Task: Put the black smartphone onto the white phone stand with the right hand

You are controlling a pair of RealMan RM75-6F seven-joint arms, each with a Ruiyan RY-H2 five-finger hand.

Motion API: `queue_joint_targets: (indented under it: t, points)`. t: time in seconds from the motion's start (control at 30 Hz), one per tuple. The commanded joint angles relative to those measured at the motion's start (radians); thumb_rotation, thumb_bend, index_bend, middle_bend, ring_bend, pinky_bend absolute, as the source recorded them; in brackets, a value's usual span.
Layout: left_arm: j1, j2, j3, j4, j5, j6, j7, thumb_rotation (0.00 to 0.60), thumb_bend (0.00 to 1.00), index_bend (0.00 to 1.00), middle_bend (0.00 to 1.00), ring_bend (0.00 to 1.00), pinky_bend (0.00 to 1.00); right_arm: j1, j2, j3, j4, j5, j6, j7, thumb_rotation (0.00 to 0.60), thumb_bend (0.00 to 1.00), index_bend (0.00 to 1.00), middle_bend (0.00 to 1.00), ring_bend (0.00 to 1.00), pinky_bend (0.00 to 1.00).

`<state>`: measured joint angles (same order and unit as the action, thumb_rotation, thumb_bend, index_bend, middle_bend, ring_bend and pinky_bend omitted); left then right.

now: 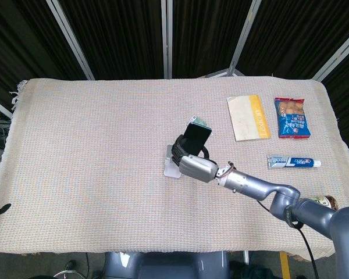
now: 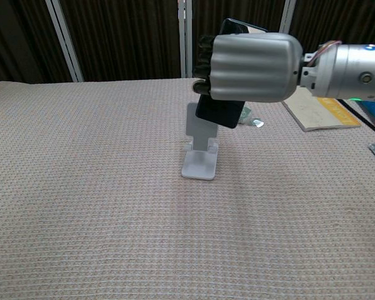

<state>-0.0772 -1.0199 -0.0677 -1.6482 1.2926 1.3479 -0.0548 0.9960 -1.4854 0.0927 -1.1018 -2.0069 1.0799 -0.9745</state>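
Your right robot hand [image 2: 250,67] grips the black smartphone [image 2: 220,111] just above the white phone stand [image 2: 200,150] mid-desk. A booklet [image 1: 248,117], snack bag [image 1: 292,118] and toothpaste tube [image 1: 294,162] lie toward the right edge of the cloth-covered desk [image 1: 93,174]; dark curtains hang behind.

A lab-like test booth: a cloth-covered table [image 1: 75,174] stands before black curtains [image 1: 122,35] hung on metal poles [image 1: 167,35].
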Motion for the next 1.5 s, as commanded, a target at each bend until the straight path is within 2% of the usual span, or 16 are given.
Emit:
queue_joint_targets:
  t: [0.03,0.2,0.47,1.23,1.37,1.5]
  points:
    - [-0.002,0.000,-0.001,0.002,-0.006,-0.005,0.000,0.600,0.00,0.00,0.00,0.00,0.00,0.050,-0.048,0.056,-0.042,0.041,-0.103,-0.136,0.600,0.08,0.51,0.52,0.45,0.37]
    - [-0.003,0.001,-0.002,0.002,-0.017,-0.012,0.005,0.600,0.00,0.00,0.00,0.00,0.00,0.049,-0.093,0.068,-0.030,0.077,-0.143,-0.221,0.600,0.08,0.51,0.52,0.45,0.37]
    - [-0.007,-0.003,-0.003,0.003,-0.025,-0.022,0.016,0.600,0.00,0.00,0.00,0.00,0.00,0.047,-0.144,0.029,0.022,0.067,-0.155,-0.276,0.600,0.08,0.51,0.52,0.44,0.36]
    - [-0.011,-0.008,-0.003,0.004,-0.034,-0.030,0.027,0.600,0.00,0.00,0.00,0.00,0.00,0.043,-0.195,-0.025,0.116,0.069,-0.142,-0.250,0.600,0.08,0.51,0.51,0.44,0.33]
    - [-0.012,-0.008,-0.003,0.004,-0.035,-0.032,0.028,0.600,0.00,0.00,0.00,0.00,0.00,0.040,-0.203,-0.032,0.130,0.072,-0.131,-0.239,0.600,0.07,0.48,0.47,0.42,0.30]
    - [-0.012,-0.009,-0.003,0.004,-0.035,-0.033,0.029,0.600,0.00,0.00,0.00,0.00,0.00,0.037,-0.205,-0.032,0.137,0.080,-0.132,-0.238,0.600,0.07,0.37,0.36,0.36,0.23]
